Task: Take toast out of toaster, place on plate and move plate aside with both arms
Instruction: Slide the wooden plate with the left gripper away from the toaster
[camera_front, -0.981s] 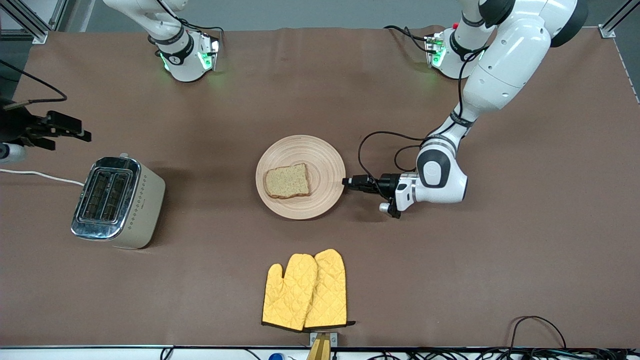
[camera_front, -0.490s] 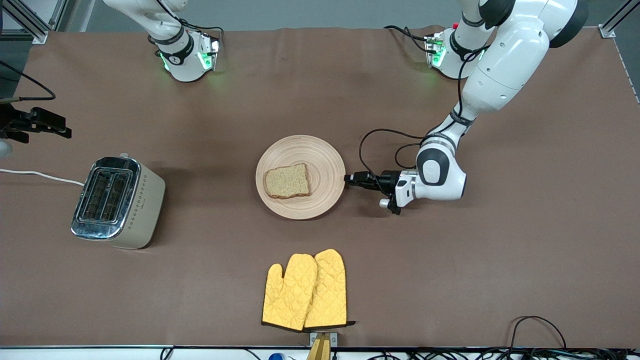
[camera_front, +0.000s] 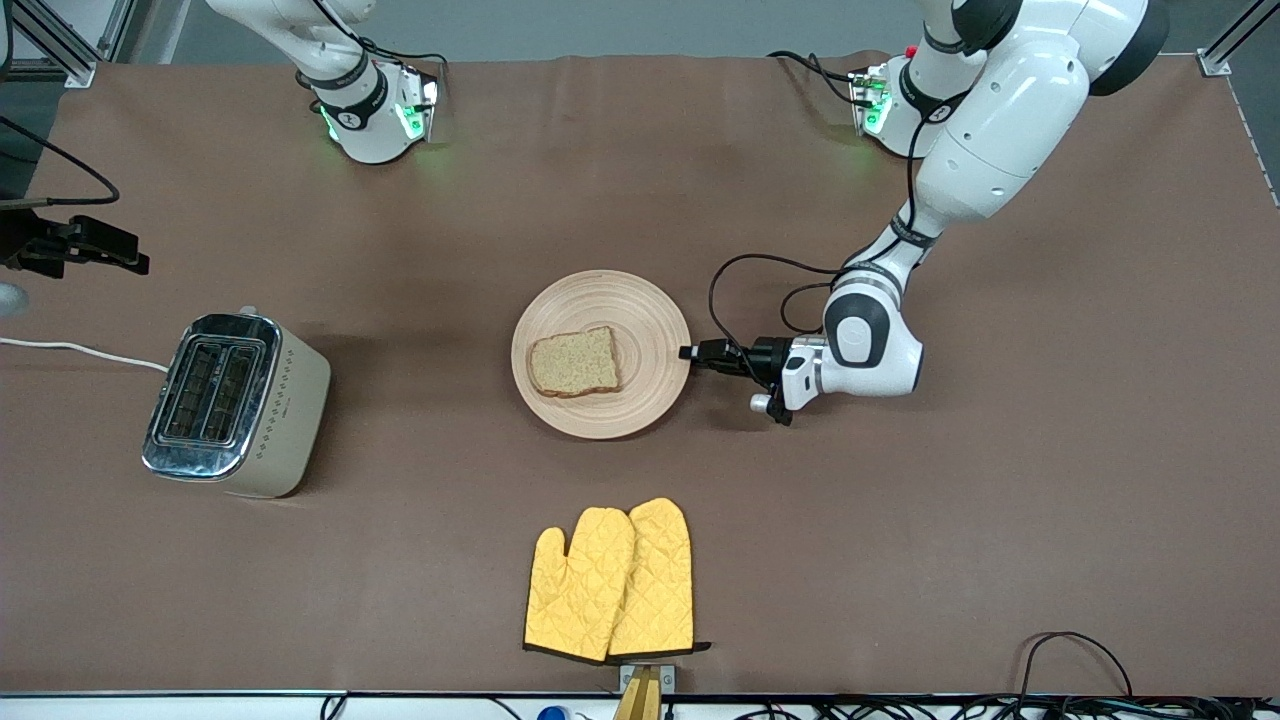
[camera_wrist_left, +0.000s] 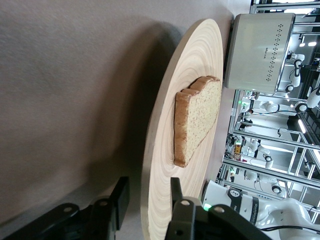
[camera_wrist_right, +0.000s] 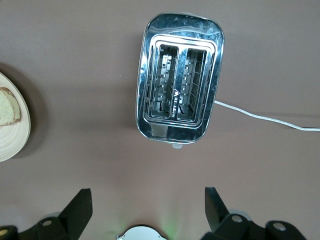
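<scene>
Brown table (camera_front: 1000, 500) — toaster (camera_front: 235, 405), yellow mitts (camera_front: 610, 580); left gripper (camera_wrist_left: 147, 200) straddling plate (camera_front: 640, 310) rim, right gripper (camera_wrist_right: 147, 207) wide.

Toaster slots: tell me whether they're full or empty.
Empty. The right wrist view looks straight down into both slots of the toaster; only bare wire guides show inside.

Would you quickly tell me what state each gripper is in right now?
Left gripper: jaws astride the plate rim, not visibly clamped.
Right gripper: open, empty, over the toaster.

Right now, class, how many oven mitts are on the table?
2: both yellow oven mitts lie side by side, overlapping, nearer the front camera than the plate. Any beneath them would be hidden.
</scene>
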